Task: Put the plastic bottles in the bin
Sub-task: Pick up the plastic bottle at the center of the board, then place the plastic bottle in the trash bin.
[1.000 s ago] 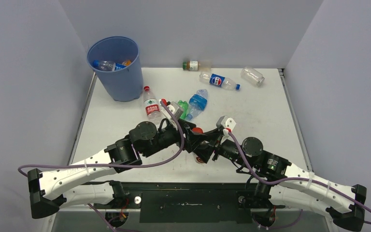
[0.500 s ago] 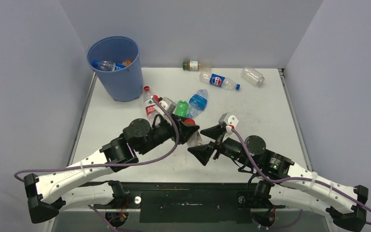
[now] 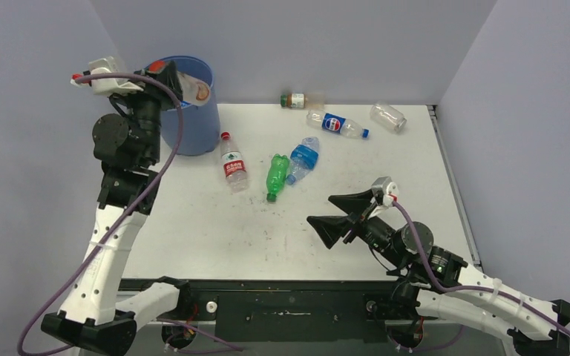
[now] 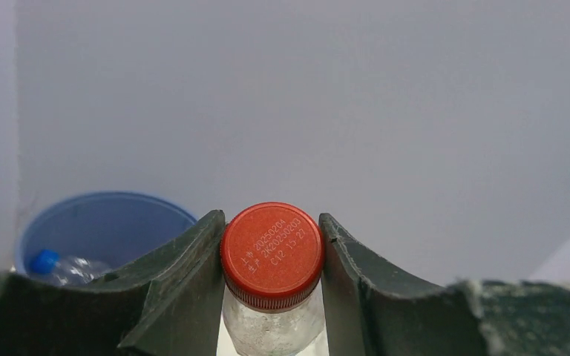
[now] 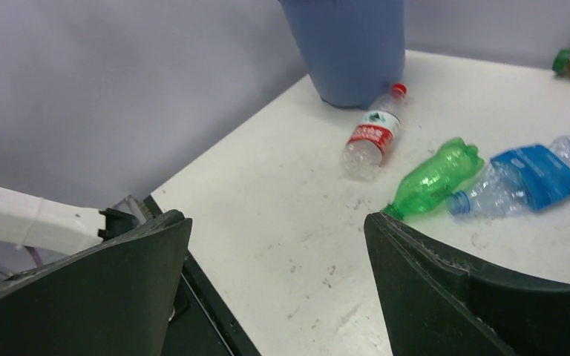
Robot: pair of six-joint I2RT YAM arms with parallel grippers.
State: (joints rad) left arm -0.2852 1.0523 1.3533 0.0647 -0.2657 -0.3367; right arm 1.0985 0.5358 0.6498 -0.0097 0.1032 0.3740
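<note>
My left gripper is raised at the far left, shut on the red cap of a clear bottle, which hangs tilted over the open top of the blue bin. Inside the bin lies a bottle with a blue cap. My right gripper hovers open and empty over the near middle of the table. Still lying on the table are a red-labelled bottle, a green bottle, a blue-tinted bottle, a Pepsi bottle, a clear bottle and a small green-capped bottle.
Grey walls close in the table on three sides. The bin stands in the far left corner. In the right wrist view the red-labelled bottle and the green bottle lie ahead of the right gripper.
The two grippers met over the table's middle at the red-capped bottle. The right one opened and drew back only slightly; the left arm swung up and left with the bottle to above the bin.
</note>
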